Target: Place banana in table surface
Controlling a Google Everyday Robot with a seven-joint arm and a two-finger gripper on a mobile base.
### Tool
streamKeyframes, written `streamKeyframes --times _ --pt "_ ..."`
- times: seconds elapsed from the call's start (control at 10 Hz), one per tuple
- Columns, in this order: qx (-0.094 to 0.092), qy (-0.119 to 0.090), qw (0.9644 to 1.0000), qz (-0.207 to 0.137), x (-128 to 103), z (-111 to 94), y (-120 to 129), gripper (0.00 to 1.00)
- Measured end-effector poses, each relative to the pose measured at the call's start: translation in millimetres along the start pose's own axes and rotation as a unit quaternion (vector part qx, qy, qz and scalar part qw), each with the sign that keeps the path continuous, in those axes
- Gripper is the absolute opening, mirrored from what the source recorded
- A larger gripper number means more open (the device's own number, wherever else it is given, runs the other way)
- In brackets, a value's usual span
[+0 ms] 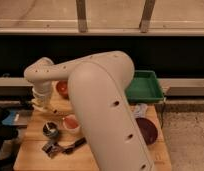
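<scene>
My gripper (44, 106) hangs from the white arm over the left part of the light-brown wooden table surface (32, 132), well above it. A pale narrow shape shows at the gripper's end; I cannot tell whether it is the banana. No banana shows clearly anywhere else. The large white arm link hides the middle of the table.
A red bowl (62, 88) stands behind the gripper. A small orange-pink dish (71, 123), a dark round cup (50, 130) and a dark tool (62, 147) lie in front of it. A green tray (146, 85) sits at the back right, with a dark red bowl (146, 131) at the right.
</scene>
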Motion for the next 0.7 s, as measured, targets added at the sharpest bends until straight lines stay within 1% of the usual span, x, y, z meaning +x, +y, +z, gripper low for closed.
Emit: streamKeyframes --times 0.1,0.2,0.3,0.5,0.6,0.7 --pt "0.013 -0.015 0.9998 -0.002 -5 -20 -3 0.02" --pt "0.029 -0.033 0.999 -0.006 -11 -46 -6 0.02" --pt "0.045 -0.053 0.9976 -0.009 -18 -71 -8 0.02" --pt "0.076 -0.086 0.9934 -0.009 -23 -116 -18 0.02" --pt "0.083 -0.094 0.992 -0.01 -25 -129 -20 0.02" --pt "0.089 -0.101 0.9908 -0.012 -28 -137 -20 0.02"
